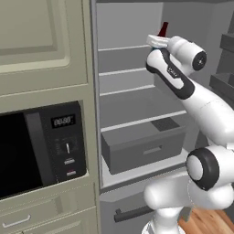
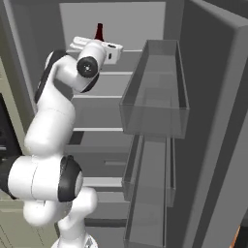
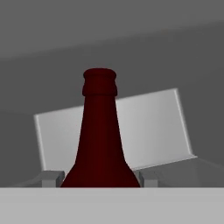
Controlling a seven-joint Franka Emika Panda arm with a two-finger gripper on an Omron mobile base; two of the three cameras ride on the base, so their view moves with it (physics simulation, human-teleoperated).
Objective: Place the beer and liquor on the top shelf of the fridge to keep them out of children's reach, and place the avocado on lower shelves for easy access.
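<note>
A: Which object is central, and where is it?

B: A dark red bottle [image 3: 99, 140], probably the beer or the liquor; which one cannot be told. Its neck stands upright between the two finger tips of the gripper [image 3: 99, 178], whose jaws sit partly closed against its shoulders, so the grip appears to be on the bottle. In the left base view the bottle's top [image 1: 164, 28] rises above the hand, high inside the fridge [image 1: 137, 114], at about the level of the top shelf [image 1: 123, 48].

A: Is it resting on that shelf?

B: That cannot be told; the hand hides the bottle's base in both base views.

A: What could go wrong from here?

B: Judged from this pose: if the jaws part while the base hangs above the board or over its front edge, the tall bottle could tip and fall toward the lower shelves [image 1: 121, 91] and the drawer box [image 1: 144, 148]. A tilted release would cause the same. Pulling the hand back carelessly could drag the neck along.

A: Any readable writing?

B: The bottle shows no label. The microwave [image 1: 41, 148], left of the fridge, has a lit display with pale digits too blurred to read.
</note>
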